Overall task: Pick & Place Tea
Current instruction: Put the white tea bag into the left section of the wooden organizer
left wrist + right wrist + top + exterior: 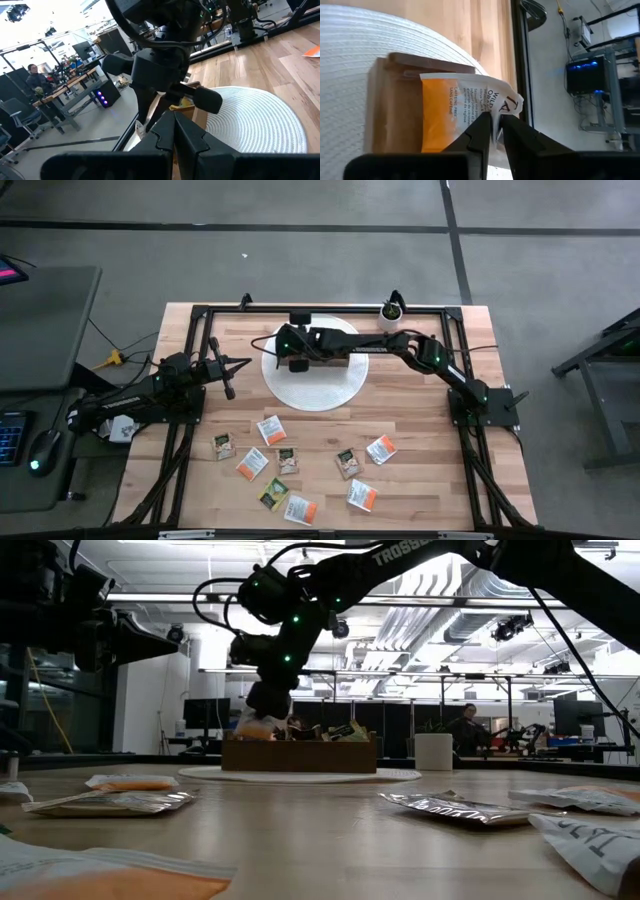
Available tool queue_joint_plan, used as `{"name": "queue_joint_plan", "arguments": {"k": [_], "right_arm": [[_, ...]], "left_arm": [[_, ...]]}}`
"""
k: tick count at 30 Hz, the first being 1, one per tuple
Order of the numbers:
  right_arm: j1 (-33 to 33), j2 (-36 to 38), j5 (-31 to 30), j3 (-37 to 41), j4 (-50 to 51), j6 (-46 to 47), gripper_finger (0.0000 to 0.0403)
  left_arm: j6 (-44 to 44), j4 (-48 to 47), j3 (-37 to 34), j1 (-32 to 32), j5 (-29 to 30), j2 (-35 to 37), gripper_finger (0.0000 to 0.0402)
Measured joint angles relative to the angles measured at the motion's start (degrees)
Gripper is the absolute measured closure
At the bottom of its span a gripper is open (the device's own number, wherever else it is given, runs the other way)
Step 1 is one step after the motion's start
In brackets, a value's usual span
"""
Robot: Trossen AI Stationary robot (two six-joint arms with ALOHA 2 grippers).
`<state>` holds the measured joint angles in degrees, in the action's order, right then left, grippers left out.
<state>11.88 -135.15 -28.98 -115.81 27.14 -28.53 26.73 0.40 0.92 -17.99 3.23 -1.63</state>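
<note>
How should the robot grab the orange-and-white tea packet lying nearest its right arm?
Pinch one edge from straight above: the white-orange square paper sachet lies flat on the wooden table, apart from its neighbours. The right gripper holds its orange sachet by an edge.

Two matte black jointed arms carry small green indicator lights, looping black cables and white "TROSSEN" lettering; each ends in a black two-fingered pincer with angular fingers.
</note>
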Motion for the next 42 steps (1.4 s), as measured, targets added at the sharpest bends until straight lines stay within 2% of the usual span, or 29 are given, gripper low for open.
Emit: {"name": "queue_joint_plan", "arguments": {"k": [5,19,27,30,34,38,42], "right_arm": [[0.11,0.00,-0.92,0.00,0.52,0.00,0.0341],[0.08,-0.02,2.43,0.00,0.87,0.02,0.0290],[-1.06,1.85,-0.54,-2.25,4.59,2.05,0.0258],[-1.63,3.58,-0.14,-5.03,12.76,10.04,0.0248],[-3.09,6.47,3.01,-6.32,26.79,26.41,0.0238],[-4.86,10.68,13.97,-3.70,38.32,43.99,0.0236],[-7.28,15.93,22.63,4.32,42.63,54.66,0.0235]], "left_arm": [[-0.01,0.00,0.01,0.00,0.00,0.00,0.0401],[-0.01,0.00,0.00,0.01,-0.01,0.01,0.0401],[0.01,0.00,-0.01,0.00,0.00,0.01,0.0401],[0.01,0.00,0.01,0.01,0.01,0.00,0.0401],[0.01,0.00,0.00,-0.01,0.01,0.00,0.0401],[0.01,0.00,-0.01,-0.01,-0.01,0.00,0.0401],[0.00,0.00,0.00,0.00,0.00,0.02,0.0401]]}}
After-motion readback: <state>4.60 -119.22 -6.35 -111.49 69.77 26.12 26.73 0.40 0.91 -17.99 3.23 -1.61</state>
